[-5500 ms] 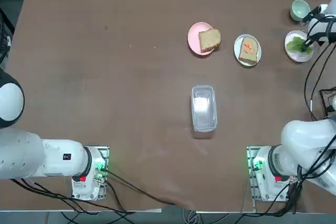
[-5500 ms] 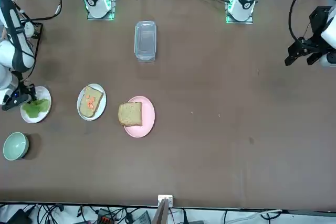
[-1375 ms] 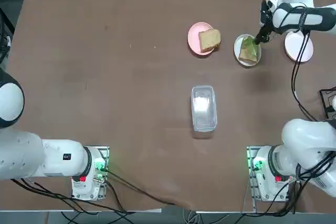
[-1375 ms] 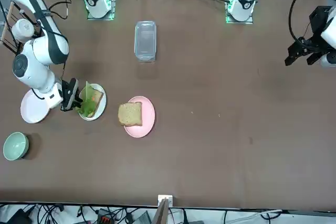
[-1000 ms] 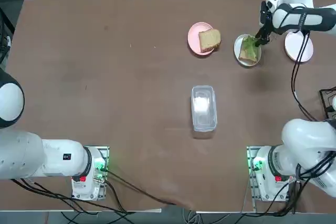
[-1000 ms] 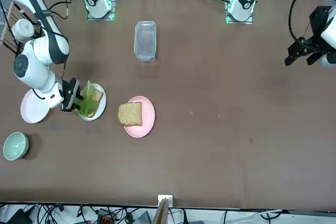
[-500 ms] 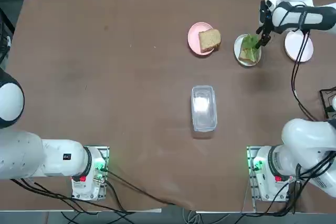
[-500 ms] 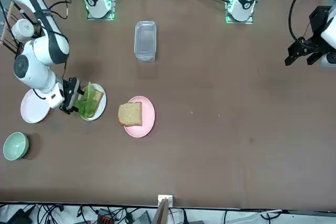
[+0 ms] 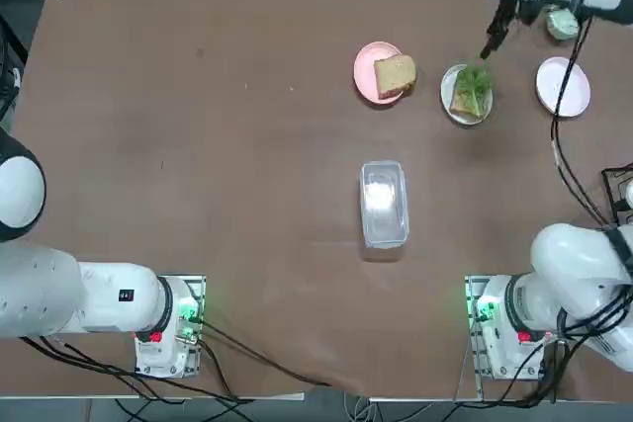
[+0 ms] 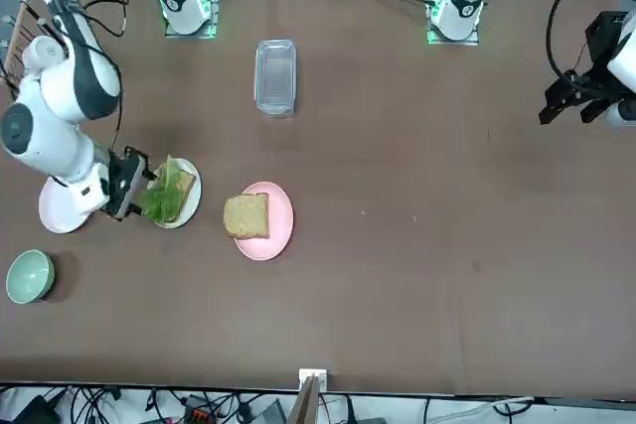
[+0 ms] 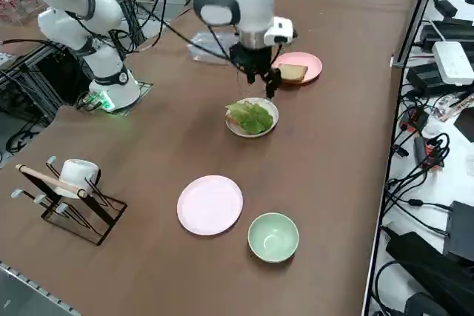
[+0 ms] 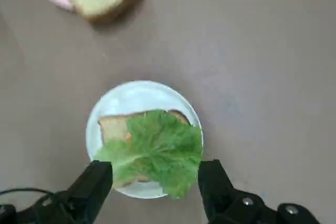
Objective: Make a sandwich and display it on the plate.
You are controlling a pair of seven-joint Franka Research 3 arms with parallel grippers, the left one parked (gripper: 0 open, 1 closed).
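Seen from overhead, going left to right, the pink round plate [image 9: 364,67] comes first, with a bread slice [image 9: 396,75] lying partly over its rim; the bread has a pale crumb and a tan-brown crust. Nearer the arms' bases, a clear rectangular container [image 9: 384,205] sits on the brown tabletop [image 9: 247,175], whose plain surface shows a few small marks and specks. Next comes the small white plate [image 12: 139,90] carrying the sandwich in its open state: a roughly square, tan-edged lower slice [image 12: 111,127] with a bit of orange filling [image 12: 128,136] showing, and a ruffled, bright green lettuce leaf [image 12: 157,145] over it, spilling past the slice and across part of the plate's rim. The right claw [image 12: 155,165] is released, its two fingers wide apart with nothing between them, over the tabletop near that plate. Further right lie a pale pink plate [image 11: 209,205], bare, and a small pale-green bowl [image 11: 273,237], also empty. At the right edge, nearer the bases, stands a dark wire rack [image 11: 96,216] with wooden-coloured bars, holding a white cylindrical object [image 11: 77,177]. Beyond the far edge of the tabletop, black cables [image 11: 404,183] and dark equipment [image 11: 426,260] spread over a white surface [image 11: 459,172].
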